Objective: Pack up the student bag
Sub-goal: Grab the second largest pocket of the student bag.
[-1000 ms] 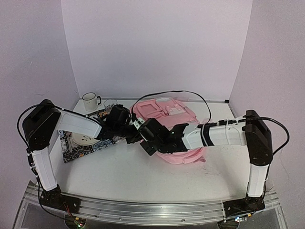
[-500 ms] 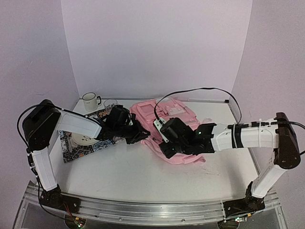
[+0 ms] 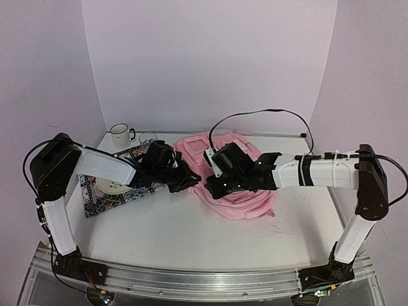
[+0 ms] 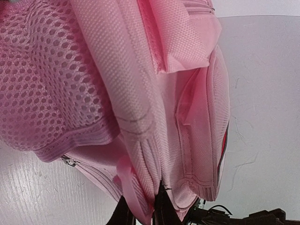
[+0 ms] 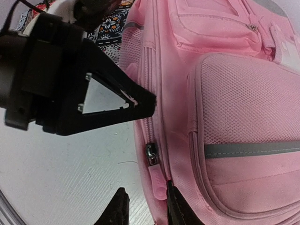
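Note:
The light-pink student bag [image 3: 248,197] lies on the white table, right of centre. My left gripper [image 3: 189,182] is at the bag's left edge, shut on a fold of its fabric [image 4: 140,187] that is pinched between the two dark fingers. My right gripper [image 3: 217,186] reaches over the bag's left side with its jaws apart. In the right wrist view, a metal zip slider [image 5: 152,154] and its pink pull tab [image 5: 158,183] hang between those open fingers, the tab close to the right one. The left gripper's black body [image 5: 89,103] sits just beyond the zip.
A patterned mat [image 3: 95,197] with a white plate [image 3: 111,185] lies at the left, under the left arm. A white mug [image 3: 119,135] and a small glass [image 3: 148,137] stand behind it. A black cable [image 3: 268,115] arcs above the bag.
My right arm has swung rightward and back over the bag, and its jaws have gone from shut to apart. The left gripper has kept its hold and place.

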Robot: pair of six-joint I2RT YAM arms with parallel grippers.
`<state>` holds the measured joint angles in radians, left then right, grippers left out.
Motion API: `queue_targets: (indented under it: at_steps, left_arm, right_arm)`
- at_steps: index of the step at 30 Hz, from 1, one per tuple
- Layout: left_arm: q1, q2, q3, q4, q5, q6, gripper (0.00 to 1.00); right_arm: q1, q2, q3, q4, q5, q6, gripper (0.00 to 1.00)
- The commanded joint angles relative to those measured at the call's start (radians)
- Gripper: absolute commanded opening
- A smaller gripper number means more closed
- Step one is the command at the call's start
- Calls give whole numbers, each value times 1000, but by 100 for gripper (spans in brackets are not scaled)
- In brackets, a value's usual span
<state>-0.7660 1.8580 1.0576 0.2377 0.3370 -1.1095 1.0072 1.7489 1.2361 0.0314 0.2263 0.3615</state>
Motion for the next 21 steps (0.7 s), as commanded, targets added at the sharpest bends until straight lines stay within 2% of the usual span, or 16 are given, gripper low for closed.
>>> queue_targets:
  at_steps: [1,7,12,16,21]
  left_arm:
    - [-24,-59,12,51,48,12,0]
    - [-30,-57,23,55,58,10,0]
    - [-41,-61,33,60,63,10,0]
    - [-45,-68,31,62,62,15,0]
    - [-44,-71,20,61,30,41,0]
  right_arm:
    - [-29,43,27,-18,-61,23,27]
    - [-32,87,36,-4,-122,-10,25]
    - [-47,126,45,2,-111,-12,21]
    - [-56,143,55,5,-112,-15,15]
    - [-57,92,35,1,-132,-16,0]
